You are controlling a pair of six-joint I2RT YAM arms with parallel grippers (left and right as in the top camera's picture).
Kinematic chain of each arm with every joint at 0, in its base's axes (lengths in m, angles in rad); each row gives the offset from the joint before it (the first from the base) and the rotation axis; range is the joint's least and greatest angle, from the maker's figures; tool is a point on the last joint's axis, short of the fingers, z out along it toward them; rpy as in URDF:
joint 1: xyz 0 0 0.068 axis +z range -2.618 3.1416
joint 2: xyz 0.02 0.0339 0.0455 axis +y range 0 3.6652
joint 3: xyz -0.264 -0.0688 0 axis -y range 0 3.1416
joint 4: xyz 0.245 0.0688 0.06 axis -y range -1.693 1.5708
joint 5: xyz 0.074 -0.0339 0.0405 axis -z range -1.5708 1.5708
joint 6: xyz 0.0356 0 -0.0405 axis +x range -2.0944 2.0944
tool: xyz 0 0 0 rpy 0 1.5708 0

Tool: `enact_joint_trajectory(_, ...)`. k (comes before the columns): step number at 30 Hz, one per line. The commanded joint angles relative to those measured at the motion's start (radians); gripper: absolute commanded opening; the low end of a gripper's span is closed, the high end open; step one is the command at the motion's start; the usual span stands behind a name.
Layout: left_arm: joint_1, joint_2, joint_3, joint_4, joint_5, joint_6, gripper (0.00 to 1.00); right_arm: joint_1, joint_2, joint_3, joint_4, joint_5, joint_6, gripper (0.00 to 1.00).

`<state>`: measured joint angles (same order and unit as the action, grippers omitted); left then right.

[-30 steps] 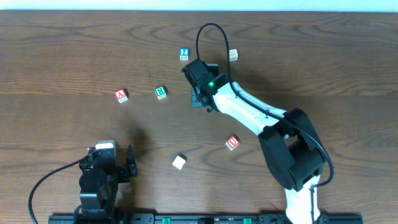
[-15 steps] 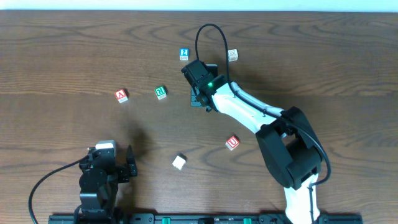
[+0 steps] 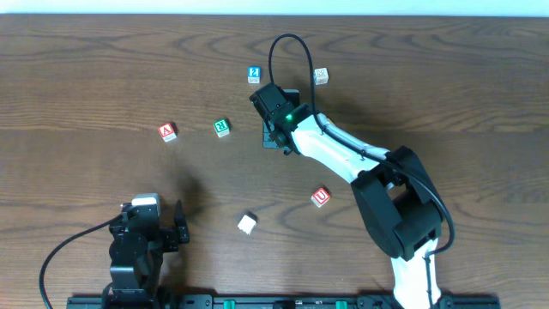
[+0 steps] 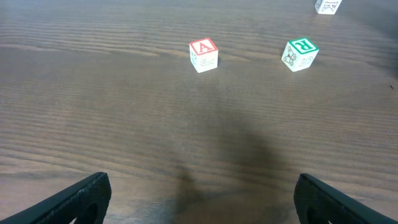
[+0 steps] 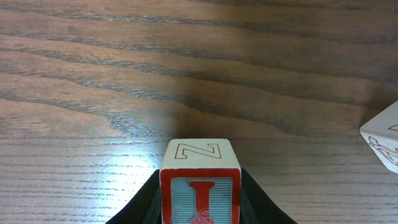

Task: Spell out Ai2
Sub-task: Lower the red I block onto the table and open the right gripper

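Note:
My right gripper [image 3: 275,135] is shut on a block with a red letter I [image 5: 200,186] and holds it at the table surface, mid-table. The block is hidden under the gripper in the overhead view. A red A block [image 3: 167,131] lies to the left, also in the left wrist view [image 4: 203,55]. A blue 2 block [image 3: 254,75] lies just beyond the right gripper. My left gripper [image 4: 199,205] is open and empty near the front left [image 3: 159,225], well short of the A block.
A green R block [image 3: 222,127] [image 4: 300,53] sits between the A block and the right gripper. A white block [image 3: 321,75] lies at the back, a red U block [image 3: 320,196] and a white block [image 3: 247,224] nearer the front. A pale block [image 5: 385,143] shows at the right wrist view's edge.
The right gripper has shifted very slightly left with the I block in it. The left arm has not moved.

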<state>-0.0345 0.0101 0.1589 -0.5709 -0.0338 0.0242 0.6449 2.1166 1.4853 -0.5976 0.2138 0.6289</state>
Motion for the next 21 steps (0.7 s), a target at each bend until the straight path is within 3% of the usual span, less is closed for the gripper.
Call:
enact_joint_trajectory(1,0.003,-0.006,-0.01,0.002,-0.014,0.006,0.96,0.019,0.013,0.006,0.003,0.006,0.018,0.29)
enact_joint_trajectory(13,0.003,-0.006,-0.01,0.002,-0.014,0.006,0.95,0.019,0.013,0.006,0.002,0.006,0.017,0.41)
enact_joint_trajectory(17,0.003,-0.006,-0.01,0.002,-0.014,0.006,0.95,0.018,0.013,0.006,0.004,0.006,-0.009,0.54)
enact_joint_trajectory(21,0.003,-0.006,-0.01,0.002,-0.014,0.006,0.95,0.014,0.01,0.007,0.004,-0.005,-0.065,0.77)
